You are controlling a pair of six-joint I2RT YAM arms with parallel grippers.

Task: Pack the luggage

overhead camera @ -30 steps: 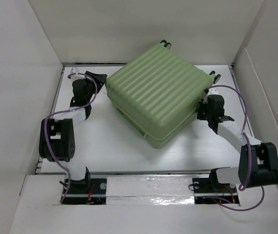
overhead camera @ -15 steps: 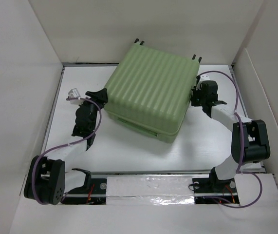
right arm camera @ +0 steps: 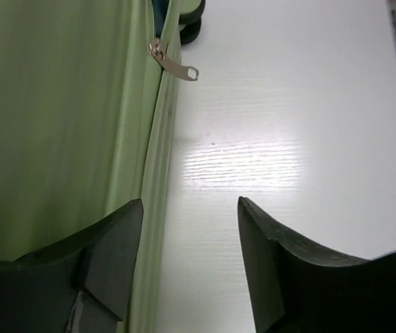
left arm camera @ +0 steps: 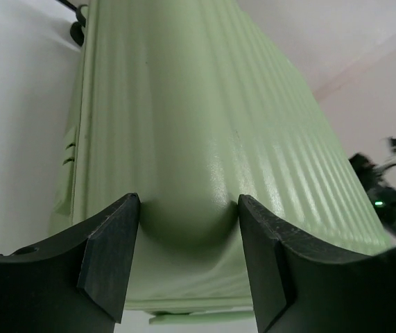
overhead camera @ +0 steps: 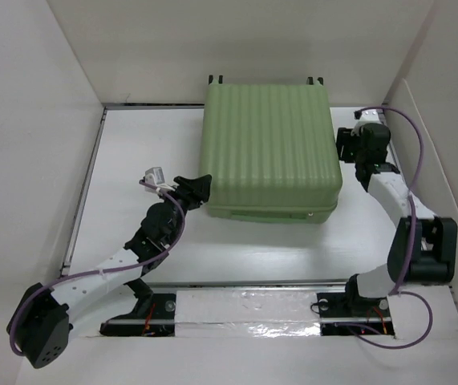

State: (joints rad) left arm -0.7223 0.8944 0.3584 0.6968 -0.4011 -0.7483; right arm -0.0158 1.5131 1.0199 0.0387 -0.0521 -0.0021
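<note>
The light-green ribbed luggage point(overhead camera: 269, 148) lies flat and closed, square to the table, with its wheels point(overhead camera: 214, 79) at the far wall. My left gripper point(overhead camera: 200, 186) is open at the near left corner. In the left wrist view that rounded corner of the luggage point(left arm camera: 204, 139) sits between the fingers of the left gripper point(left arm camera: 189, 208). My right gripper point(overhead camera: 346, 144) is open beside the right side of the luggage point(right arm camera: 59, 125). The luggage's edge and white table show between the fingers of the right gripper point(right arm camera: 189, 208). A silver zipper pull point(right arm camera: 177, 67) hangs from the seam ahead of it.
White walls point(overhead camera: 68, 96) enclose the white table point(overhead camera: 237, 249) on the left, back and right. A foil-taped strip point(overhead camera: 245, 309) runs along the near edge between the arm bases. A black wheel point(right arm camera: 191, 24) shows at the luggage's far corner.
The luggage has turned counterclockwise from a diagonal to square with the table. My left arm swung from the far left to the near left corner. My right gripper moved back and opened.
</note>
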